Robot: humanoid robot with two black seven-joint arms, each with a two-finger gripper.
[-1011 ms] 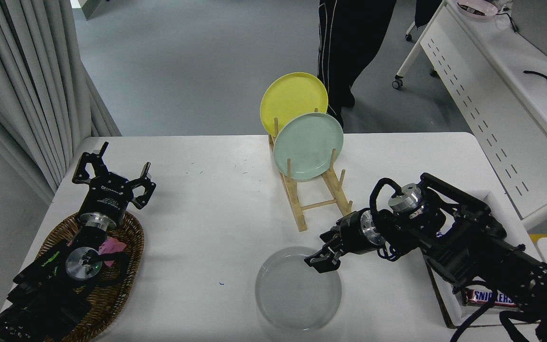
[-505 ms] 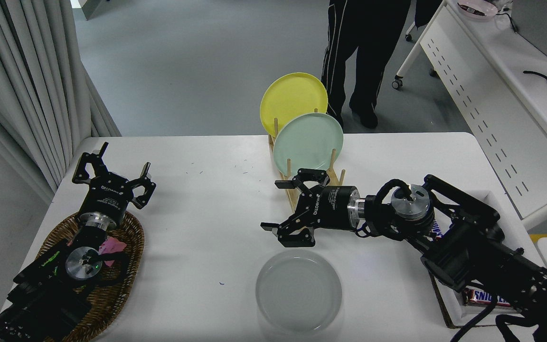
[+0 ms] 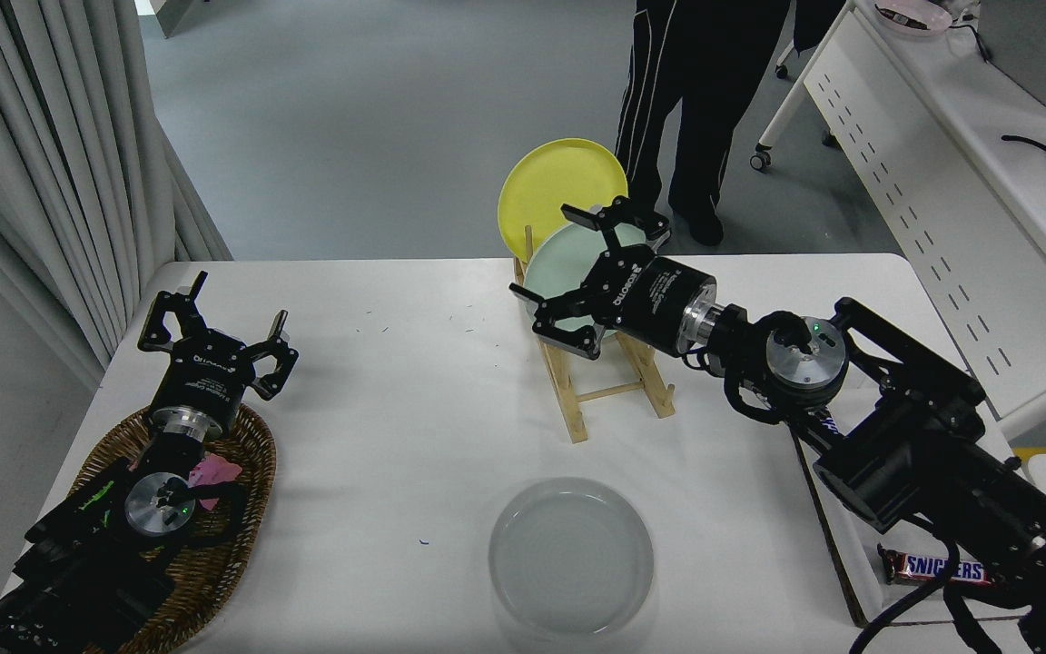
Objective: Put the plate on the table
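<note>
The light grey plate (image 3: 570, 556) lies flat on the white table (image 3: 396, 427) near its front edge, with nothing touching it. My right gripper (image 3: 582, 263) is raised well above and behind it, open, held in front of the mint green plate (image 3: 559, 272) that stands in the wooden rack (image 3: 600, 386); nothing sits between its fingers. A yellow plate (image 3: 546, 186) stands behind the green one in the same rack. My left gripper (image 3: 214, 341) rests open at the table's left, above a wicker basket (image 3: 246, 472).
A person in dark trousers (image 3: 695, 91) stands beyond the table's far edge. A white perforated-panel desk (image 3: 932, 182) runs along the right. At the right front, a white tray (image 3: 859, 590) holds a Snickers bar (image 3: 936, 568) under my right arm.
My right gripper let go of the grey plate, opened, then rose and swung back to the mint green plate in the rack. The person shifted right. The left arm stayed still.
</note>
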